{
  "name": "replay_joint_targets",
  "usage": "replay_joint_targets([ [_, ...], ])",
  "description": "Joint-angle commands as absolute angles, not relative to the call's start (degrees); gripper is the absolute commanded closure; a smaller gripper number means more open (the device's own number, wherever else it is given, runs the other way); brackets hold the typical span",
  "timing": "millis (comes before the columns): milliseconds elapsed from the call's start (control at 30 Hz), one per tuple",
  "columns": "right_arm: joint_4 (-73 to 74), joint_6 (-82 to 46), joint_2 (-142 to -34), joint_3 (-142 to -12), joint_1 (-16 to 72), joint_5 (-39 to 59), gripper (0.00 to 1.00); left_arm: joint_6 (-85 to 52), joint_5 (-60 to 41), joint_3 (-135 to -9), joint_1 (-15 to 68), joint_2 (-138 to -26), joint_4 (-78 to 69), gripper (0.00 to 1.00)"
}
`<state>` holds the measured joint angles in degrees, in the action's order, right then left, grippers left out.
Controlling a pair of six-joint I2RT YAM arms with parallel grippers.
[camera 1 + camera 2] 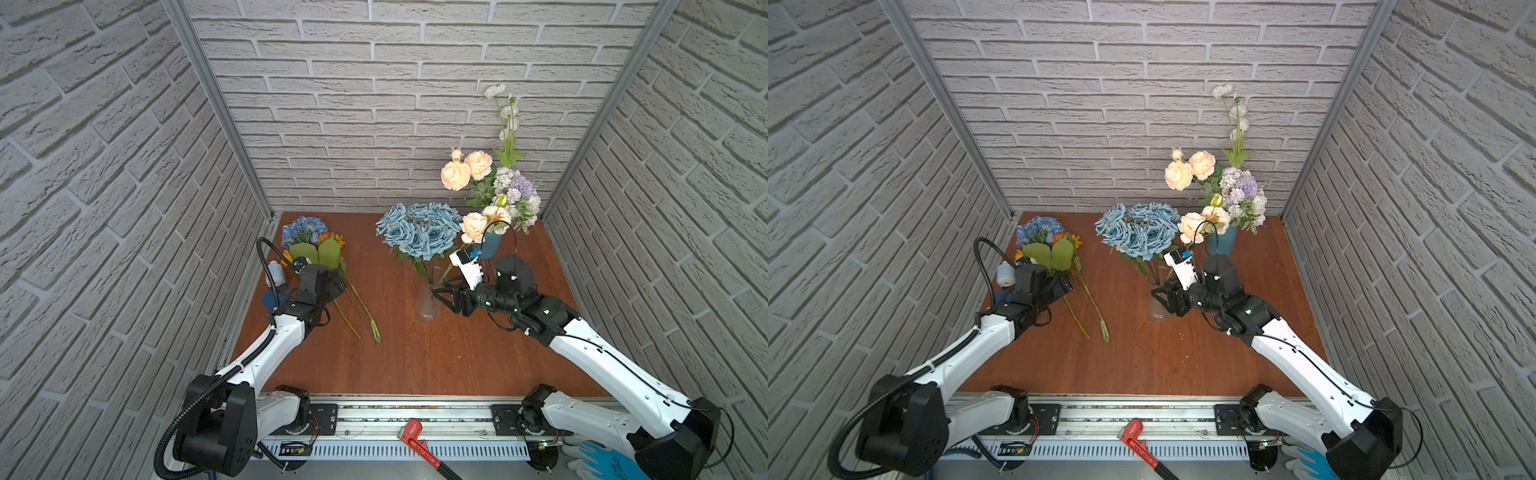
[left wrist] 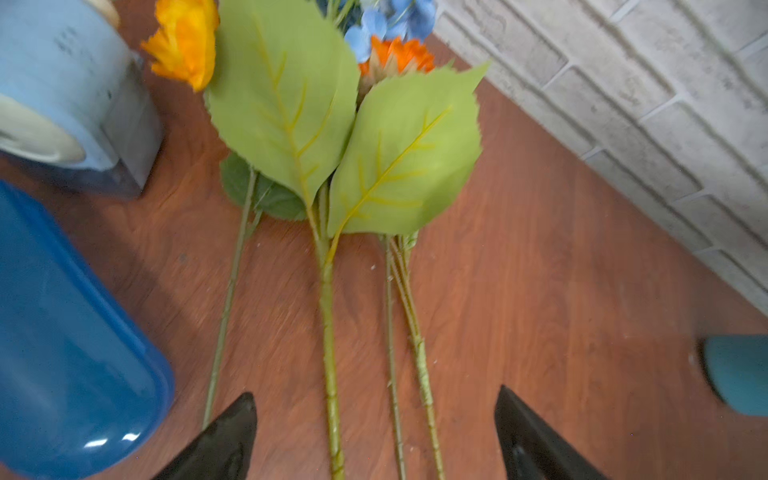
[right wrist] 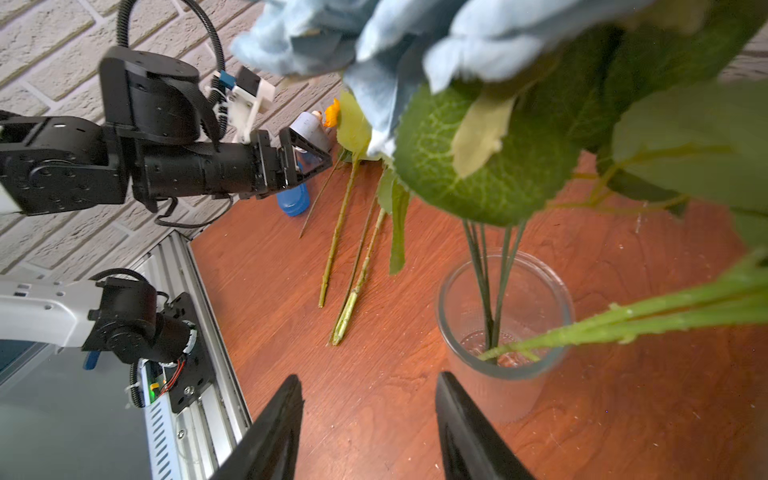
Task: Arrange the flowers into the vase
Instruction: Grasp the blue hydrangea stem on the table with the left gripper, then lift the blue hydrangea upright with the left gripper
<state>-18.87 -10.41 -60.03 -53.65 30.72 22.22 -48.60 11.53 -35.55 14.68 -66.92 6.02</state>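
Dusty-blue roses (image 1: 419,230) (image 1: 1137,227) stand in a clear glass vase (image 1: 429,301) (image 1: 1160,301) (image 3: 505,374) near mid-table. My right gripper (image 3: 371,378) (image 1: 440,294) is open with nothing between its fingers, raised beside that vase. At the left, loose flowers lie flat: a blue hydrangea (image 1: 303,230), orange sunflowers (image 2: 185,39) and long green stems (image 2: 328,332) (image 1: 359,309). My left gripper (image 2: 376,395) hangs open over those stems, straddling three of them without touching. A teal vase (image 1: 491,245) at the back right holds cream-peach roses (image 1: 465,168), lilac clusters and tall white buds.
A pale blue and white rounded object and a blue plastic container (image 2: 62,353) sit by the left wall next to the loose flowers. Brick walls close in three sides. A red wrench (image 1: 415,440) and a glove (image 1: 598,457) lie beyond the front rail.
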Motion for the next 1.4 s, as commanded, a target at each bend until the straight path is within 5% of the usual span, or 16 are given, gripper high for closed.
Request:
replay_joint_targets([
  [0,-14.81,-12.01,-60.85,-54.34,31.39,25.46,0.47,-50.77,13.64,-33.33,15.29,-69.43,4.15,0.19],
  [733,-12.75,-12.17,-61.87,-56.03,32.48,24.75,0.47,-53.88,13.67,-36.47,16.30,-88.99,-5.93,0.60],
  [1033,-13.13,-12.30,-60.25,-56.38,32.95,25.49,0.47,-53.79,14.13,-36.01,16.26,-89.94,-6.59,1.00],
  [1367,-11.20,-12.39,-58.98,-56.94,33.22,25.37,0.47,-47.55,18.66,-36.64,15.77,-77.48,-2.49,1.00],
])
